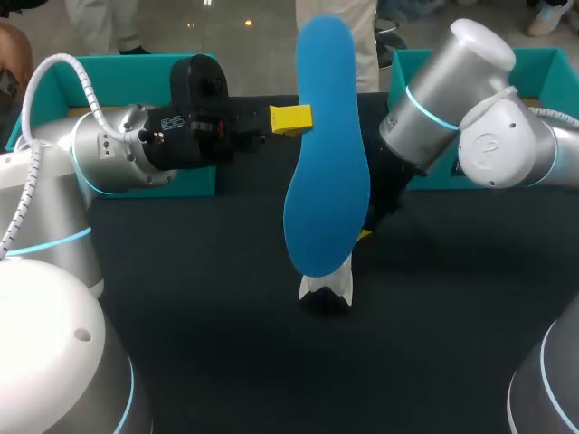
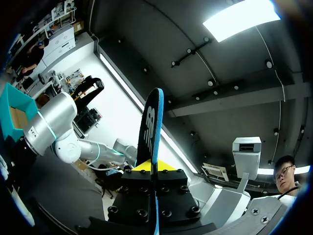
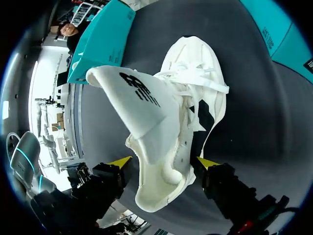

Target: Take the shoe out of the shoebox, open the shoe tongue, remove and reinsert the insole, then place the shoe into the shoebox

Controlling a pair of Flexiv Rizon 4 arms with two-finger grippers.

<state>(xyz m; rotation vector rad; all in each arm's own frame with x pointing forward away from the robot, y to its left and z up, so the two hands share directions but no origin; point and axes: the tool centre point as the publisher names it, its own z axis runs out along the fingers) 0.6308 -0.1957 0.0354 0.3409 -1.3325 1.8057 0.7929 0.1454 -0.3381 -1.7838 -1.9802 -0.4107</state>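
stage of the task: insole out, reinsertion not yet done. the left gripper (image 1: pixel 289 118) is pinched on the blue insole (image 1: pixel 326 145), which stands on edge between its fingers and rises well ahead of them; in the left wrist view the insole runs edge-on straight through the closed gap. the right gripper (image 3: pixel 164 161) straddles the heel of the white shoe (image 3: pixel 190 112), one yellow tip at each side of the collar, and both tips appear to press on it, so it is judged to be clamped on the shoe. the shoe rests on the dark counter (image 1: pixel 226 344), toe pointing away from the right gripper, directly under the lower end of the insole held by the left gripper. the tongue (image 3: pixel 129 100) is lifted up and forward, leaving the mouth of the shoe open.

judged done: the shoe is out of the box, the tongue is opened, the insole is removed. judged left: lowering the insole back through the open mouth and seating it flat, then setting the shoe into the teal shoebox (image 1: pixel 534 68), which stands behind the right arm. a second teal box part (image 1: pixel 118 77) stands behind the left gripper; which of the two is the lid cannot be told.
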